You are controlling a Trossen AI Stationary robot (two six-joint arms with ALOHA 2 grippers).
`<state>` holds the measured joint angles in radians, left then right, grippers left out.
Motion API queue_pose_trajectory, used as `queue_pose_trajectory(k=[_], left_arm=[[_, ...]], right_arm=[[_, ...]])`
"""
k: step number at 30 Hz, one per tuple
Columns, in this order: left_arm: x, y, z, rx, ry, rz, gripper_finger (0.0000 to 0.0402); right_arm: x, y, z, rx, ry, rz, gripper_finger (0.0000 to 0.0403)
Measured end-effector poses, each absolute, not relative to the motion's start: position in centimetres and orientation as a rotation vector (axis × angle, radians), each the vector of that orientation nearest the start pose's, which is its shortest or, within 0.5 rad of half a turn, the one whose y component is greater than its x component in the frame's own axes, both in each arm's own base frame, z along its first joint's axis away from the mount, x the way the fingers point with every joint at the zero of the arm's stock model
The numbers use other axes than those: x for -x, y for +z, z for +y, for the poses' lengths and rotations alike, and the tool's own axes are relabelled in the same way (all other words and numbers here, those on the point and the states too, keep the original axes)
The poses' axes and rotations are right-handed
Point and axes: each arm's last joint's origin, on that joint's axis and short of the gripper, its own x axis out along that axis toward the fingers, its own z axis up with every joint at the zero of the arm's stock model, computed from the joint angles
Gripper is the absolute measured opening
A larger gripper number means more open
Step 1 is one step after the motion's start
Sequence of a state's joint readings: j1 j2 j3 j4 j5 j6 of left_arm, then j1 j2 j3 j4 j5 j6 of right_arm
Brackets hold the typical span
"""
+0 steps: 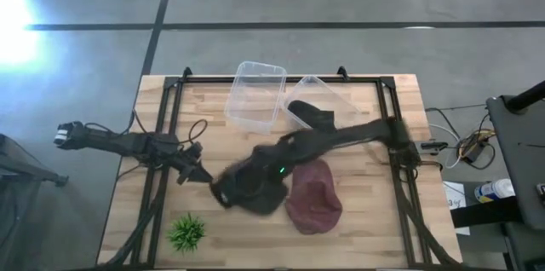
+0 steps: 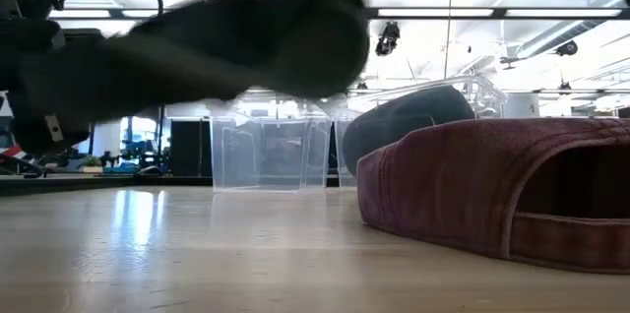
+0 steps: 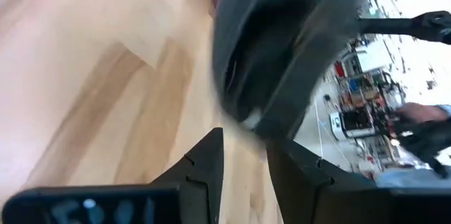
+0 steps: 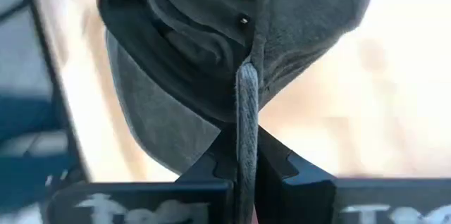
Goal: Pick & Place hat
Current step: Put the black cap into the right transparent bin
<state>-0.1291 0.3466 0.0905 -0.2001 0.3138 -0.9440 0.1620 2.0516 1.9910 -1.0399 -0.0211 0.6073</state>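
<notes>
A dark grey cap point(image 1: 247, 190) hangs in the air over the table's middle, shown blurred in the low view point(image 2: 226, 47). My right gripper point(image 4: 243, 157) reaches in from the table's right and is shut on it. My left gripper point(image 3: 243, 157) is open at the cap's left edge point(image 1: 204, 175), and the cap point(image 3: 282, 55) fills the view just past its fingertips. A maroon hat point(image 1: 313, 196) lies on the wood to the right of the grey cap, its opening facing the near edge point(image 2: 571, 190). My right gripper pinches a thin grey edge of the cap point(image 4: 246, 104) between its two fingers. The edge runs along the fingers and back between them. The cap is lifted clear of the table point(image 2: 295, 42). My left gripper: I cannot tell whether its fingers point(image 3: 208, 153) touch the cap.
Two clear plastic bins stand near the far edge: one upright point(image 1: 255, 96), and one tilted point(image 1: 328, 105) with a dark hat point(image 1: 311, 118) in it. A small green plant point(image 1: 186, 233) sits near the near-left corner. Black frame rails point(image 1: 157, 135) run along both sides.
</notes>
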Motion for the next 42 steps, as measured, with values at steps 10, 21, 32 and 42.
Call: queue_pose_trajectory(k=[10,21,32,42], left_arm=[[-10.8,14.8,-2.1,0.961,-0.128,0.599,0.0103],[-10.9,14.8,-2.0,0.953,-0.09,0.575,0.0103],[-10.9,14.8,-2.0,0.993,-0.072,0.576,0.0103],[-10.9,14.8,-1.9,0.995,-0.05,0.566,0.0103]], right_arm=[[-30.0,40.9,3.2,-0.199,-0.984,0.722,0.0011],[-27.9,37.5,-4.2,0.01,-1.253,0.907,0.0012],[-26.3,28.3,-6.8,-0.178,-1.139,1.471,0.0013],[-26.3,22.7,-6.1,-0.37,-0.946,1.56,0.0013]])
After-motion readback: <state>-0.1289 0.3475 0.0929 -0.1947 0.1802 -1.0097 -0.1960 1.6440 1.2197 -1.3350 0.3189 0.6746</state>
